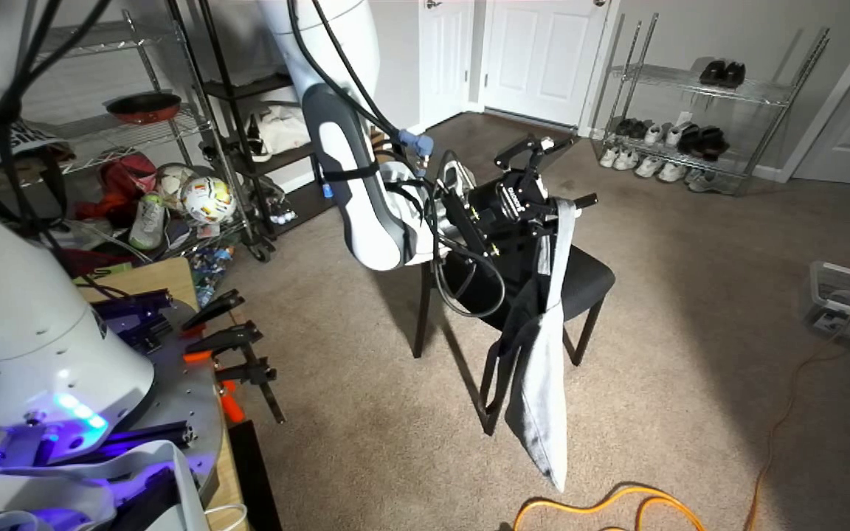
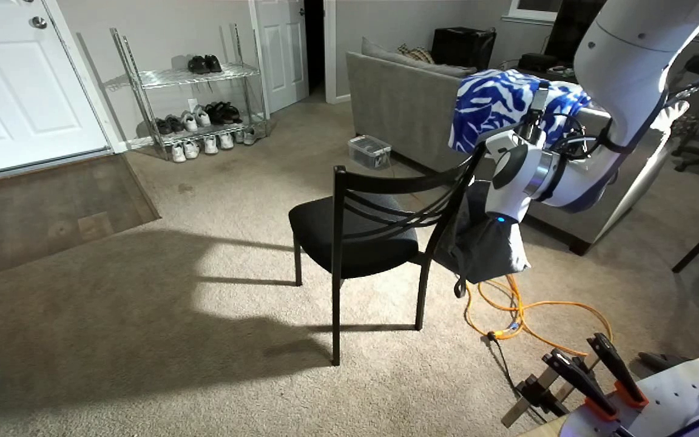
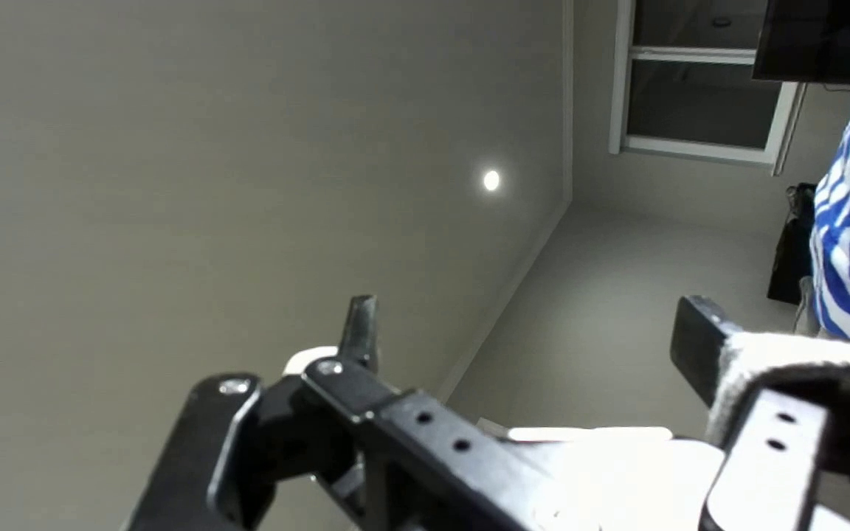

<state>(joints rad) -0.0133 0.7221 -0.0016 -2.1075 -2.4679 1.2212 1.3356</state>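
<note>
- Near a black chair [image 2: 358, 237], above the carpet [image 1: 351, 413], my gripper [image 1: 574, 174] extends with its fingers [image 3: 360, 330] spread well apart
- Around one of those fingers, seen in the wrist view, loops a pale strap [image 3: 779, 348]
- Just below me hangs a grey bag [image 1: 549, 383], slung by that strap near the chair's legs; whether it touches the chair, I cannot tell
- Behind the bag, in an exterior view, a blue-and-white cloth [image 2: 498, 100] drapes a grey sofa [image 2: 398, 106]
- On the carpet near the bag, an orange cord [image 1: 639, 489] lies in loops
- Farther off, in both exterior views, shoes [image 2: 211, 144] line a wire rack [image 2: 170, 79] standing beside a white door [image 2: 28, 103]
</note>
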